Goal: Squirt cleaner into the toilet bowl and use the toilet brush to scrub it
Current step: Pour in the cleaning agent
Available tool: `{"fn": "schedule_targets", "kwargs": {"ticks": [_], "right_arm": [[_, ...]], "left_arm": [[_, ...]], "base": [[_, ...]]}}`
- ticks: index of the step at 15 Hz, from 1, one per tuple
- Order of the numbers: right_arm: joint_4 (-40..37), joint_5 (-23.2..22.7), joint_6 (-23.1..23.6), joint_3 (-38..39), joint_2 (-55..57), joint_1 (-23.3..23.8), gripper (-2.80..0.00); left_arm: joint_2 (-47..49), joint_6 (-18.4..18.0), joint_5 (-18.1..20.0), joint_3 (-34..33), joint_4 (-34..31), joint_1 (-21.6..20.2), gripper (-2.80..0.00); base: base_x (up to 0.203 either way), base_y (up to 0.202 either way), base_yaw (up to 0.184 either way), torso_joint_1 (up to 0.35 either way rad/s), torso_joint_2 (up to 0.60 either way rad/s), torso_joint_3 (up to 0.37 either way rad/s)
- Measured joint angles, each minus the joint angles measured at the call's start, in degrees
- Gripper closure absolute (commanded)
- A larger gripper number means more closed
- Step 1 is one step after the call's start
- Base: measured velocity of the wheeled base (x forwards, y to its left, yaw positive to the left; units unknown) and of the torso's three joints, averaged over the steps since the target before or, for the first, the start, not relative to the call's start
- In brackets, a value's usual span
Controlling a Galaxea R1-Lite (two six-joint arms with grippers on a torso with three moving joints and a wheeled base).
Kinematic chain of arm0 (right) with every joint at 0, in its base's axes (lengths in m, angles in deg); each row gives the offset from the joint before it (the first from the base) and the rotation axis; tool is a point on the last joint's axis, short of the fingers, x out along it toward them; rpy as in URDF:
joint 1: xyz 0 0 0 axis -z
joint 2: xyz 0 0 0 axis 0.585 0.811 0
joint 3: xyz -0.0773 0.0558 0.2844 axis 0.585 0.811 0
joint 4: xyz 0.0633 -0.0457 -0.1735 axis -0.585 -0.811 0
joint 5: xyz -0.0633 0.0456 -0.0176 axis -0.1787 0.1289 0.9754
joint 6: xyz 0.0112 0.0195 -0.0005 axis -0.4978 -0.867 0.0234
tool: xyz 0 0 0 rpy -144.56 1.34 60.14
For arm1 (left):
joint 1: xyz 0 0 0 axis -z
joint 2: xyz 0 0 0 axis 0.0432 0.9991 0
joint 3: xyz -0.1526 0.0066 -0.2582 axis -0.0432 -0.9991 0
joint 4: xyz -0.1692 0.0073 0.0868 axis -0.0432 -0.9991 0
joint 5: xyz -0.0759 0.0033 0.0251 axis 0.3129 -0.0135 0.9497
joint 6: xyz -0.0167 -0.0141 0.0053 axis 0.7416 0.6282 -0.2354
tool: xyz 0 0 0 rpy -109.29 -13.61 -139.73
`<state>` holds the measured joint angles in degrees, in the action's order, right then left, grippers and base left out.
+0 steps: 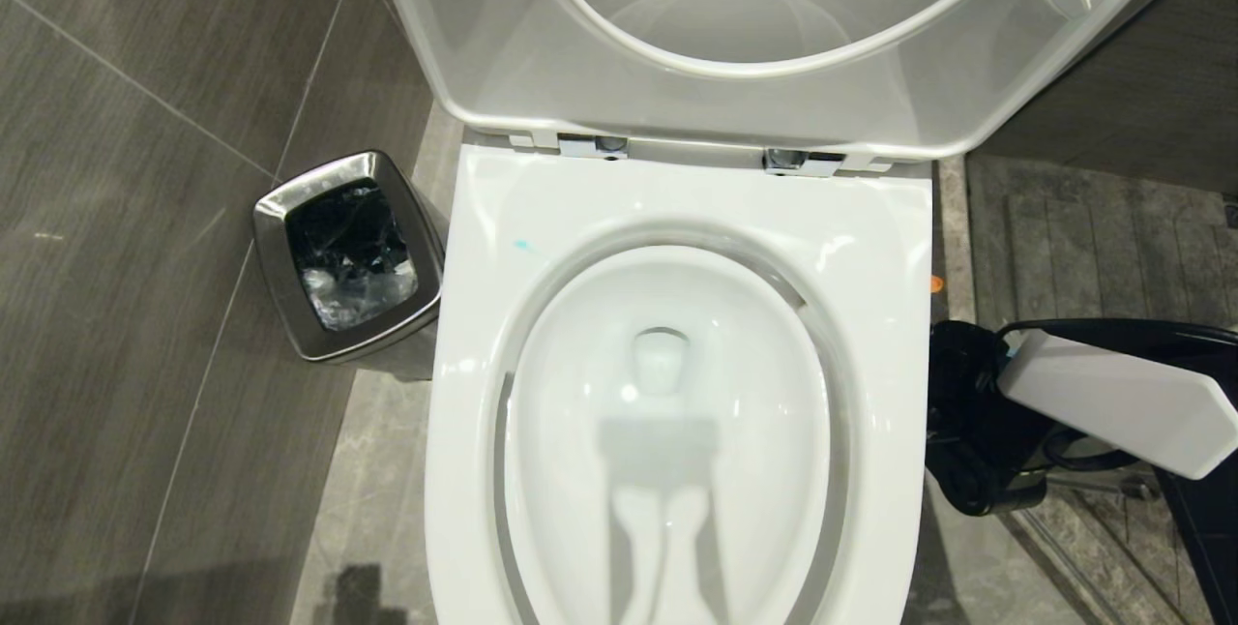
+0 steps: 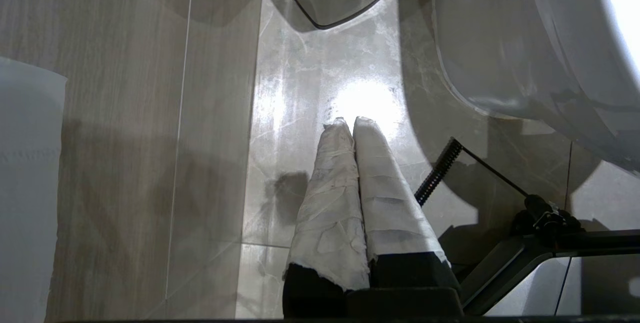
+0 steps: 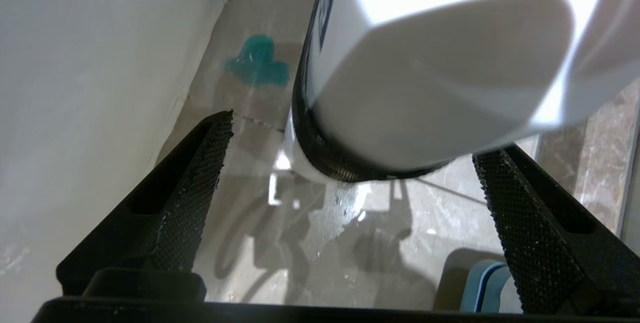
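The toilet bowl [image 1: 677, 470] runs off the near edge of the head view, and its raised lid [image 1: 677, 74] is cut by the far edge. The right hand [image 1: 967, 431] is partly hidden behind a white object. In the right wrist view a blurred white object [image 3: 430, 78] fills the space between the spread fingers [image 3: 190, 203]; what it is cannot be told.

Toilet bowl [image 1: 677, 431] mouth unobstructed; lid [image 1: 677, 93] upright.
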<state>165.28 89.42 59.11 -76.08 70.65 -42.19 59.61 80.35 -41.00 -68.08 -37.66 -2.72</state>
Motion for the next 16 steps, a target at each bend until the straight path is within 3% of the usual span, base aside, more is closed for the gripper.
{"fn": "schedule_targets", "kwargs": {"ticks": [16], "right_arm": [[0.0,0.2,0.0,-6.6,3.6,0.0,-2.8]], "left_arm": [[0.0,0.0,0.0,0.0,0.0,0.0,0.0]], "base": [[0.0,0.0,0.0,0.0,0.0,0.0]]}}
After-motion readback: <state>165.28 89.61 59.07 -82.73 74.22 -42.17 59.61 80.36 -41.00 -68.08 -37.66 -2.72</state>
